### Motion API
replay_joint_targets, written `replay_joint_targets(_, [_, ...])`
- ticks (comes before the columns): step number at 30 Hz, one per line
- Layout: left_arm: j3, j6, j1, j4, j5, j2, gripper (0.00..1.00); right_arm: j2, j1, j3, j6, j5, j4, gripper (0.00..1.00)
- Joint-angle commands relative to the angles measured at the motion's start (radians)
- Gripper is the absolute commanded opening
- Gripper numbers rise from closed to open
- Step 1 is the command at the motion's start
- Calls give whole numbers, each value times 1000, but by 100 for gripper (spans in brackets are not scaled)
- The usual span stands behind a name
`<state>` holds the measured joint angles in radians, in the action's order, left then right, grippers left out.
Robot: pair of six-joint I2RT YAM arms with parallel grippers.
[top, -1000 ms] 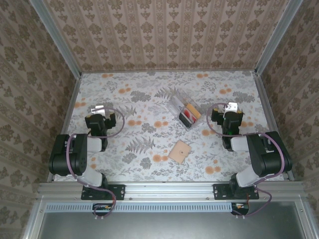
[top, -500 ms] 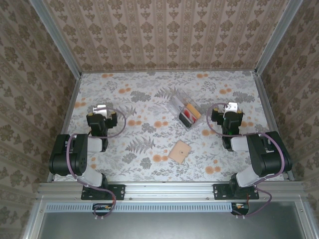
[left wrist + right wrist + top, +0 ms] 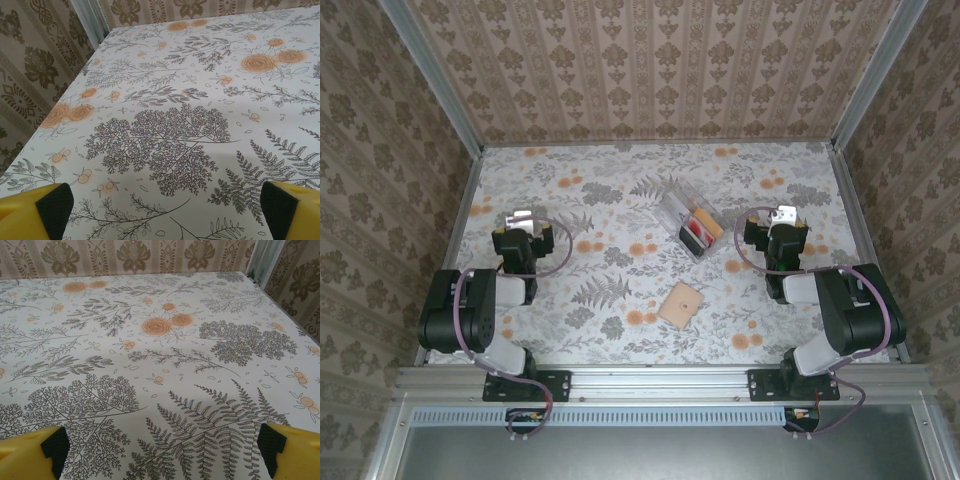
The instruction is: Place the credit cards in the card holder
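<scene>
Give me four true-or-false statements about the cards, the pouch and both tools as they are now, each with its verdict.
1. The cards lie in the clear tray. True.
2. The tan pouch sits inside the tray. False: it lies flat on the table, apart from the tray and nearer the arm bases.
3. The left tool grips a card. False: it is open, with nothing between its fingers.
4. The right tool is open. True.
</scene>
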<state>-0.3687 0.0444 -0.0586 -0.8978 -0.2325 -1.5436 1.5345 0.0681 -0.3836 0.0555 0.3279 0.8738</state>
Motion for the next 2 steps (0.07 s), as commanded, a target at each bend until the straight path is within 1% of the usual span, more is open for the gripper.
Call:
replay_joint_targets(1, [-15,-26,-3,-3,-8,6,100,-5,-2,0,15,-6,29,100])
replay_joint_targets(2, [-15,-26,-3,-3,-8,6,100,-5,-3,0,15,-7,30,100])
